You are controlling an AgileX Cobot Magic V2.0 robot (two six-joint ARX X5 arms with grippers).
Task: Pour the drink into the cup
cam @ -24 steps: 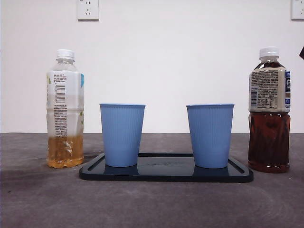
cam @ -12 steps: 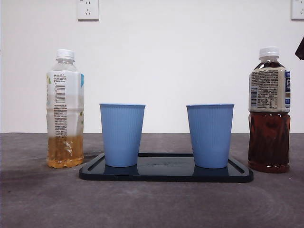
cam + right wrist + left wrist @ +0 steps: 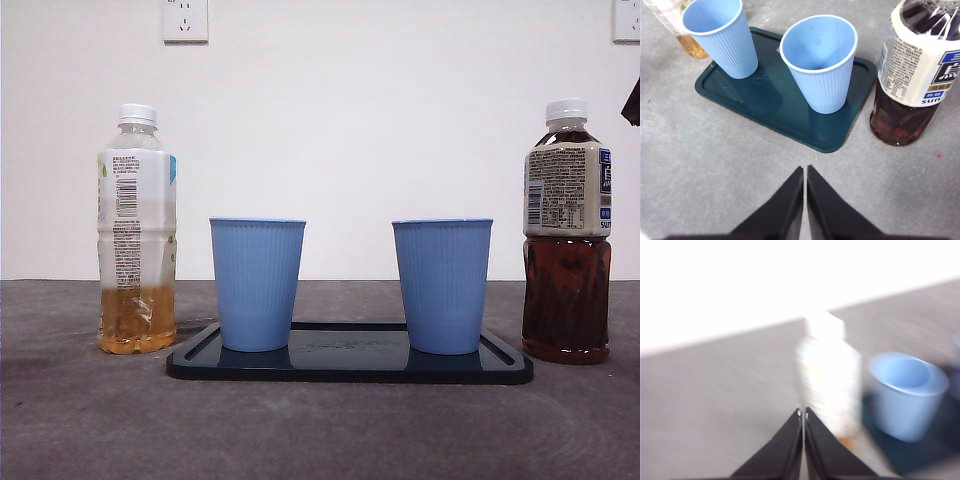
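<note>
Two blue ribbed cups (image 3: 257, 285) (image 3: 442, 285) stand empty on a dark tray (image 3: 350, 366). To the tray's left is a clear bottle (image 3: 137, 230) with a white cap, about a quarter full of yellow drink. On the tray's other side stands a capped bottle of dark tea (image 3: 567, 230). My right gripper (image 3: 805, 168) hangs shut above the table in front of the tray (image 3: 730, 87), with the dark tea bottle (image 3: 917, 70) and a cup (image 3: 820, 60) just beyond it. My left gripper (image 3: 803, 411) is shut, pointing at the yellow-drink bottle (image 3: 827, 375) in a blurred view, apart from it.
A black arm tip (image 3: 632, 105) shows at the front view's right edge, to the right of the dark tea bottle's neck. A white wall with two sockets (image 3: 185, 18) stands behind the grey table (image 3: 320, 430). In the left wrist view a blue cup (image 3: 907, 392) stands beside the bottle.
The black arm tip at the front view's right edge has come slightly further in. Bottles, cups and tray have not moved.
</note>
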